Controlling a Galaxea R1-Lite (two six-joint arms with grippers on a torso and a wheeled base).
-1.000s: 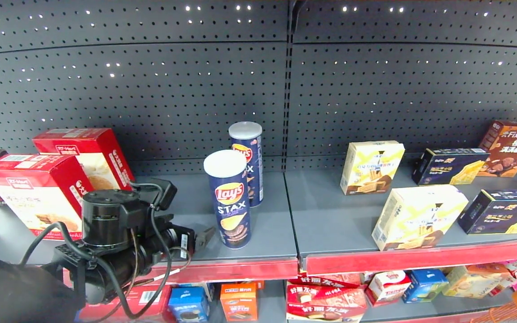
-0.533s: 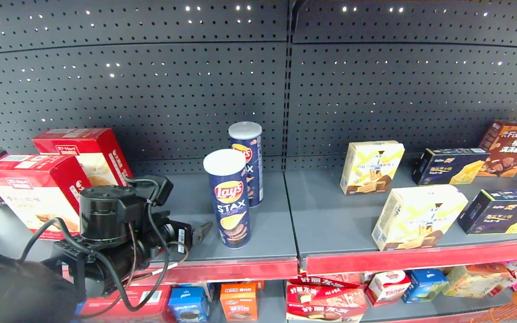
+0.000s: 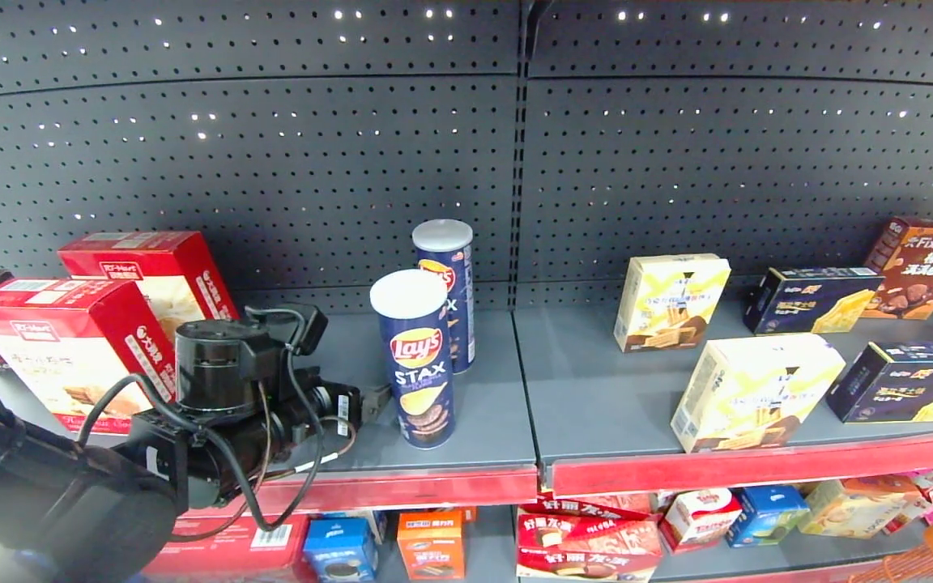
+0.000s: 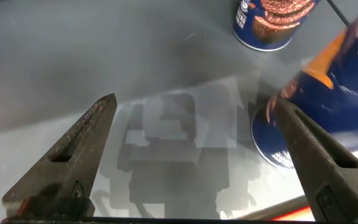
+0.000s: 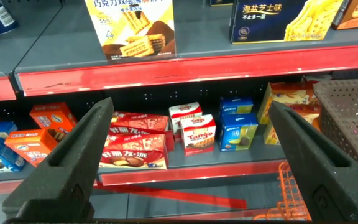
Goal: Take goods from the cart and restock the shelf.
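I see red boxes (image 3: 70,348) at left end of shelf (image 3: 596,389), close behind left arm. Left gripper (image 3: 376,398) low over shelf deck, held level, jaws spread wide, nothing between. Front chip can (image 3: 419,356) just beside one finger (image 4: 309,155); rear chip can (image 3: 446,283) behind it. Yellow boxes (image 3: 754,389), dark boxes (image 3: 904,380) farther right. Right gripper (image 5: 191,155) also wide, empty, facing small boxes (image 5: 197,130) on lower tier; mesh basket (image 5: 353,118) alongside.

1. The right gripper (image 5: 191,104) hangs in front of the shelf (image 5: 166,71), its fingers (image 5: 73,168) spread wide around nothing.
2. A yellow biscuit box (image 5: 129,25) and a dark blue box (image 5: 278,18) stand on the upper level.
3. Red packs (image 5: 135,149), orange boxes (image 5: 48,121) and blue boxes (image 5: 238,127) sit on the level below.
4. A brown mesh basket (image 5: 353,112) is nearer the camera.
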